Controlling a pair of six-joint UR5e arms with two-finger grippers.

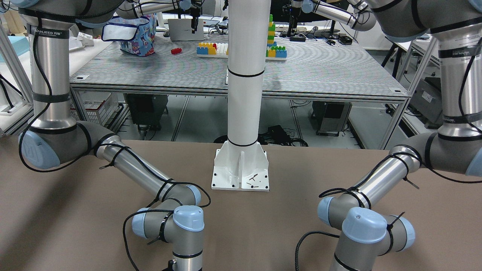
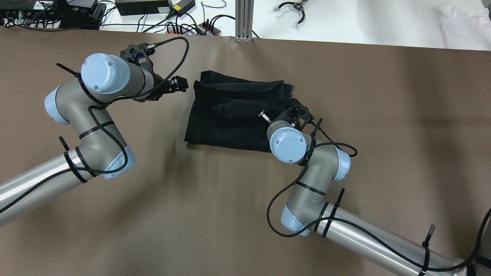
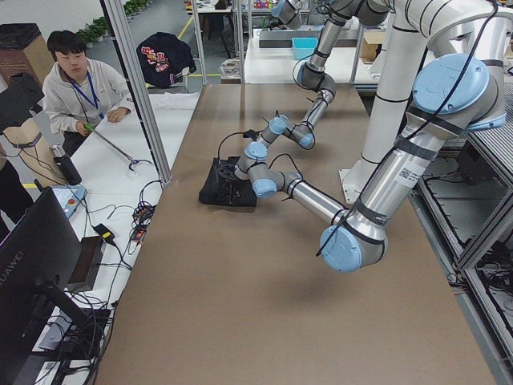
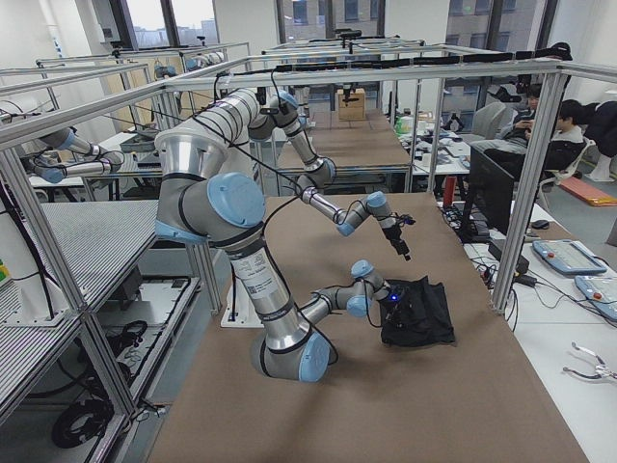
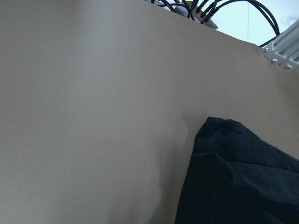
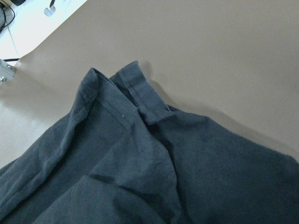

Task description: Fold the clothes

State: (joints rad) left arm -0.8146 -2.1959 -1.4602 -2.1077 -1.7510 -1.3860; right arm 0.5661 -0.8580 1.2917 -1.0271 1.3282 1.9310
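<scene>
Black garment (image 2: 230, 115), loosely folded and creased, lying on the brown desk (image 2: 383, 134) between my two arms. My left fingers (image 2: 179, 83) hang just beside its far left corner, apart from the cloth. My right fingers (image 2: 297, 112) sit over its right edge, where my own wrist hides part of the fabric. I cannot tell whether either pair is wide or narrow. Beyond the desk's far edge: power strip (image 2: 201, 28), aluminium post (image 2: 244, 19), white cloth (image 2: 460, 23).

matt black cloth garment (image 2: 230, 126); smooth matt brown table (image 2: 191, 214)
</scene>
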